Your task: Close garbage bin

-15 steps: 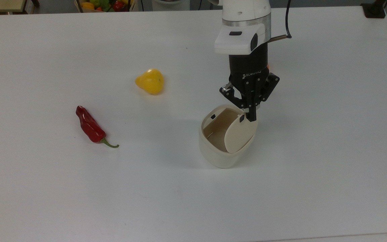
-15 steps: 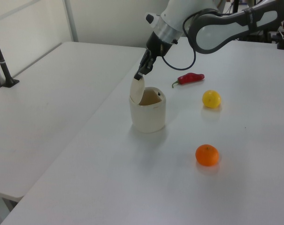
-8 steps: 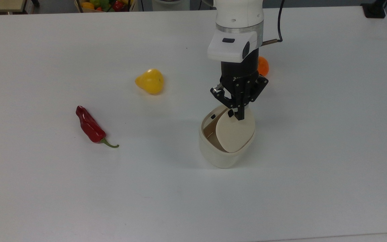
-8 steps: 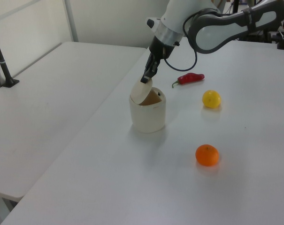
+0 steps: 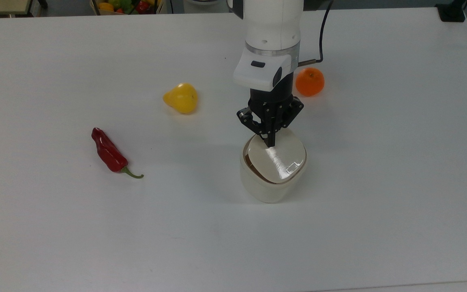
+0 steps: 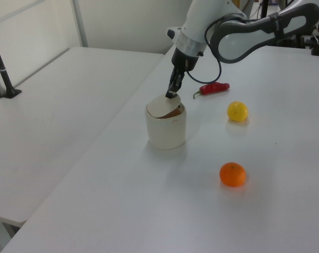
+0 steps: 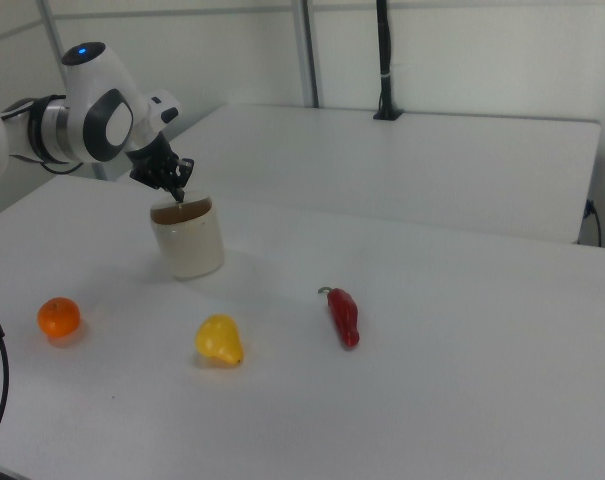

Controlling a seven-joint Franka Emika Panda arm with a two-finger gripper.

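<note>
The cream-beige garbage bin (image 5: 272, 184) stands on the white table, right of centre in the top view. Its flat lid (image 5: 278, 160) lies almost level over the opening, with a thin dark gap left along the top view's left rim. In the left view the lid (image 6: 162, 106) is still slightly tilted above the bin (image 6: 166, 129), and some brown interior shows under it. My gripper (image 5: 270, 142) is shut, its tips pointing down onto the lid's far edge. The gripper (image 6: 172, 93) touches the lid's far end in the left view. In the right view the gripper (image 7: 177, 195) sits right above the bin (image 7: 189, 243).
An orange (image 5: 309, 81) lies just right of the arm in the top view. A yellow fruit (image 5: 181, 97) and a red chili pepper (image 5: 109, 152) lie toward the top view's left. A box of vegetables (image 5: 126, 6) stands beyond the table's far edge. A second table (image 6: 54, 105) adjoins it.
The gripper has moved toward the top view's left and down, pushing the lid from nearly upright to almost flat over the bin. The arm no longer covers the orange.
</note>
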